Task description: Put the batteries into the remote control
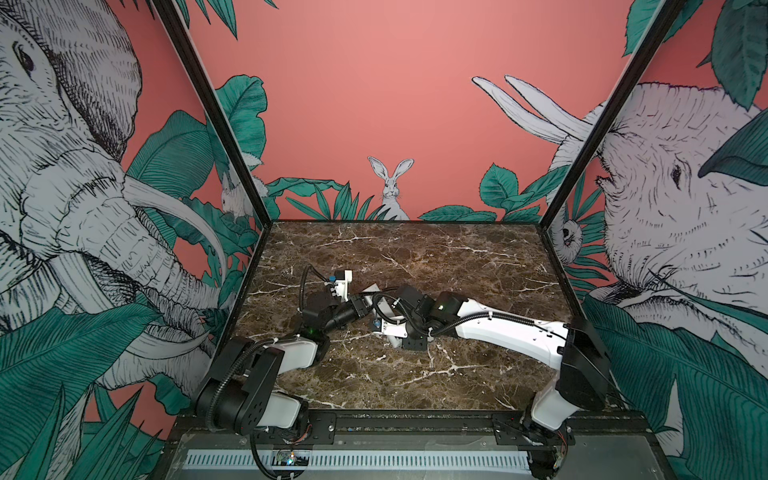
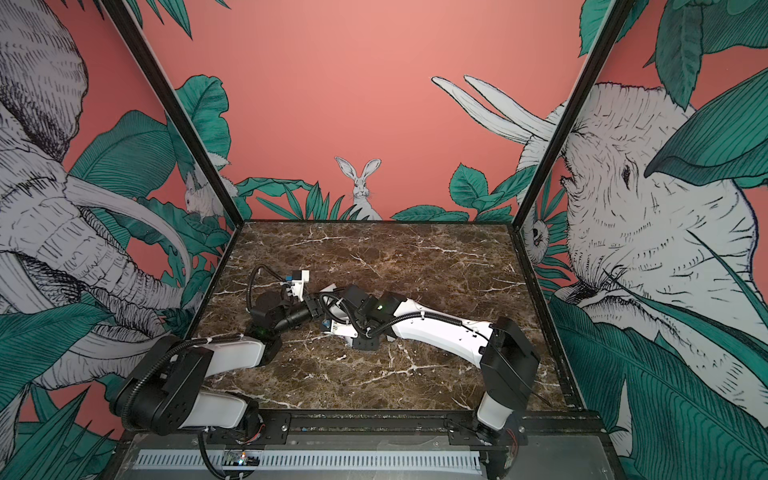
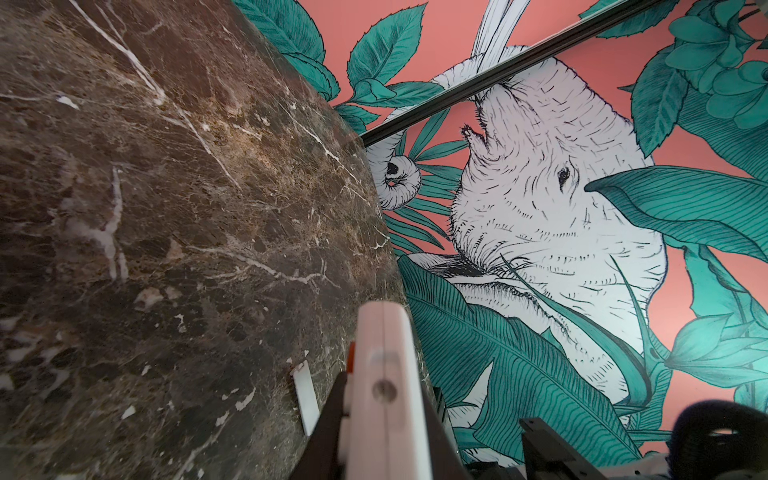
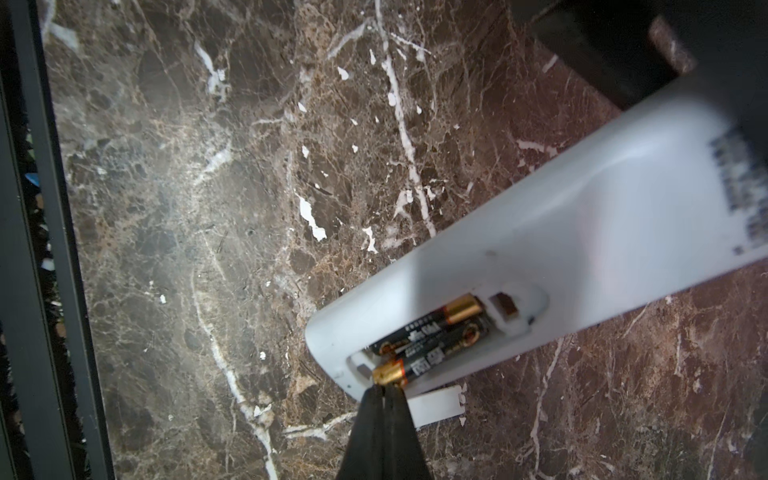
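Observation:
The remote control [image 4: 582,232] is white and hangs above the marble, back side up, its battery bay open. My left gripper [image 3: 384,399] is shut on it and sees it edge-on. In both top views the remote [image 1: 370,290] [image 2: 329,288] shows as a pale strip between the two wrists. Two batteries [image 4: 432,330] [image 4: 436,353], black with copper ends, lie side by side in the bay. The copper end of the nearer one sits at the bay's rim. My right gripper [image 4: 384,388] is shut with nothing held, its tips touching that copper end.
A small white cover plate [image 4: 436,405] [image 3: 305,397] lies flat on the marble table [image 1: 457,266] just under the remote's end. Both arms meet left of the table's centre. Black frame posts and printed walls close in the left, right and back sides.

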Controlling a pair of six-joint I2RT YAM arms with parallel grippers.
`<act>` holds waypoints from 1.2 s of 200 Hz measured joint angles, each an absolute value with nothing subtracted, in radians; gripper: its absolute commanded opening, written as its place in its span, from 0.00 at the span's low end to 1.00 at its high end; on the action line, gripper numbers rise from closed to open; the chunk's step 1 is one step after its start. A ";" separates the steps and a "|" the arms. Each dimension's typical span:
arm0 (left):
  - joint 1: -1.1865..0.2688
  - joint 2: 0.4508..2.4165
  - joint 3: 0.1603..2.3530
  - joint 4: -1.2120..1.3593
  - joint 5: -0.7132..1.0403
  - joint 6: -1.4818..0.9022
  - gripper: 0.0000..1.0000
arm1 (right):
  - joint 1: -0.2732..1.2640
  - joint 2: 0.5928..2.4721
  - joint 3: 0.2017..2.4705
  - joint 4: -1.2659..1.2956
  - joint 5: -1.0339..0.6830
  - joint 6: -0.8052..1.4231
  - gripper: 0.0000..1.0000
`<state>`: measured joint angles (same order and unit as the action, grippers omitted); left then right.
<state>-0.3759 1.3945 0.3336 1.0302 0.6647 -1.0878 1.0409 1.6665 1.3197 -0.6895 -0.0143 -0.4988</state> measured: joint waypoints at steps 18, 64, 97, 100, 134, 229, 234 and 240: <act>-0.377 1.391 0.334 1.035 0.673 -1.098 0.00 | 1.041 1.674 1.321 -0.683 -0.011 -0.503 0.04; -0.378 1.391 0.333 1.019 0.701 -1.105 0.00 | 1.041 1.679 1.340 -0.617 -0.011 -0.497 0.04; -0.379 1.391 0.333 1.013 0.706 -1.107 0.00 | 1.041 1.679 1.340 -0.609 -0.011 -0.497 0.04; -0.379 1.391 0.333 1.012 0.707 -1.107 0.00 | 1.041 1.679 1.340 -0.609 -0.011 -0.497 0.04; -0.379 1.391 0.333 1.007 0.707 -1.107 0.00 | 1.041 1.679 1.336 -0.602 -0.011 -0.497 0.04; -0.389 1.365 0.333 0.965 0.718 -1.107 0.00 | 1.040 1.645 1.326 -0.585 -0.025 -0.450 0.18; -0.392 1.360 0.333 0.962 0.720 -1.107 0.00 | 1.040 1.634 1.318 -0.572 -0.027 -0.446 0.20; -0.393 1.355 0.333 0.960 0.722 -1.107 0.00 | 1.040 1.616 1.305 -0.563 -0.030 -0.438 0.22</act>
<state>-0.3935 1.3548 0.3328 0.9600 0.7219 -1.1069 1.0397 1.6157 1.3052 -0.5632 -0.0303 -0.4377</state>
